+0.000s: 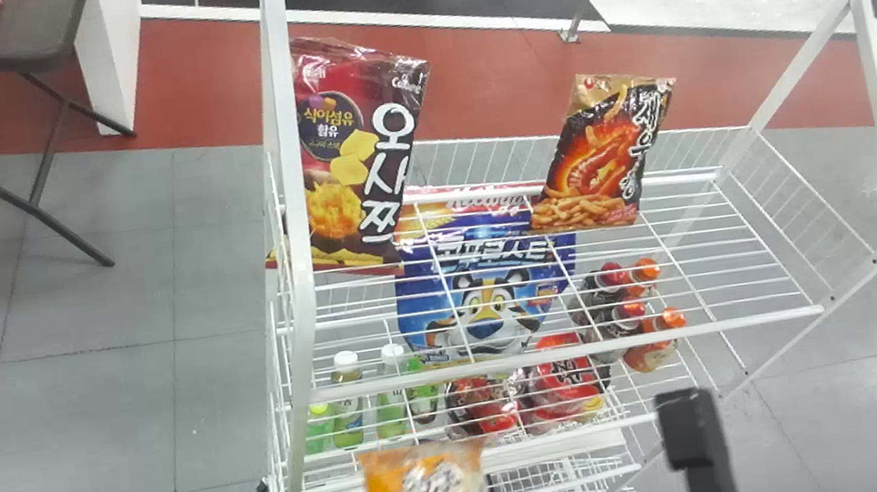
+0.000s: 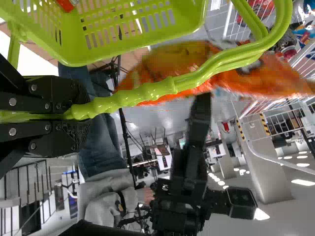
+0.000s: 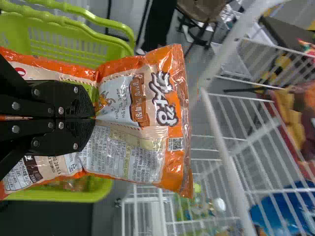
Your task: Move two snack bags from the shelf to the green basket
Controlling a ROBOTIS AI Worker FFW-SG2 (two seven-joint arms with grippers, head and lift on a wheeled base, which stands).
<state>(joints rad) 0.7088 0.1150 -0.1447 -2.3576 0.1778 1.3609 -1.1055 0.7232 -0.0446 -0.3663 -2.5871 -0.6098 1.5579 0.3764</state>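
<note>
I have my right claw closed across the middle of an orange-and-white snack bag, off the shelf and beside the green basket, probably so I can lower it in flat. My left claw is clamped round the basket's handle, likely to steady it; the bag bears bold dark lettering, fine print and a small square code.

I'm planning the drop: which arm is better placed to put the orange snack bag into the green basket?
Right, I think: the right tool grips the orange snack bag, with the green basket close by. The left tool is clamped on the basket's handle, so using it would mean letting go.
</note>
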